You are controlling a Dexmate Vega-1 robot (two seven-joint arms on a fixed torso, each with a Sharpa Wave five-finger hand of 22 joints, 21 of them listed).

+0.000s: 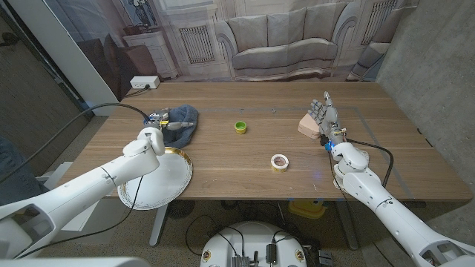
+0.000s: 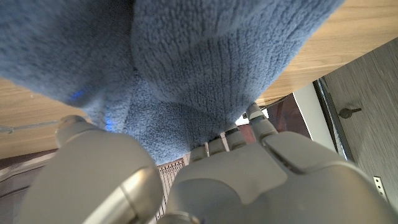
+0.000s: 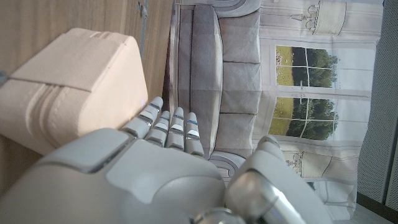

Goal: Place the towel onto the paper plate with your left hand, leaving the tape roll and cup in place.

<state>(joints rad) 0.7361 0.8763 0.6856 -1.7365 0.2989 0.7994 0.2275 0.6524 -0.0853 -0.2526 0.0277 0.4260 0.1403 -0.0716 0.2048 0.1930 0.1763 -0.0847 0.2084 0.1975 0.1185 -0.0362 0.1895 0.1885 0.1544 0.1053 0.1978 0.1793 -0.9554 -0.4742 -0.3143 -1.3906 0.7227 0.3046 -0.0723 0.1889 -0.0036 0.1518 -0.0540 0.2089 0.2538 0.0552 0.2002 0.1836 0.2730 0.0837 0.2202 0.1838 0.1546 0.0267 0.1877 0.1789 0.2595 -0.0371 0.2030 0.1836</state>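
The blue towel (image 1: 183,122) lies bunched at the table's left side, just beyond the white paper plate (image 1: 158,180) with its gold rim. My left hand (image 1: 151,139) is at the towel's near left edge. In the left wrist view its fingers (image 2: 231,138) are open at the folds of the towel (image 2: 199,62) and do not grip it. The small green cup (image 1: 240,127) stands at mid-table. The tape roll (image 1: 280,161) lies nearer the front edge. My right hand (image 1: 324,113) stands at the right with fingers straight and apart, holding nothing.
A tan box (image 1: 307,125) sits on the table right against my right hand (image 3: 143,180); the box (image 3: 68,87) is close by its fingers. A black cable (image 1: 111,109) runs over the table's left edge. The plate overhangs the front left edge.
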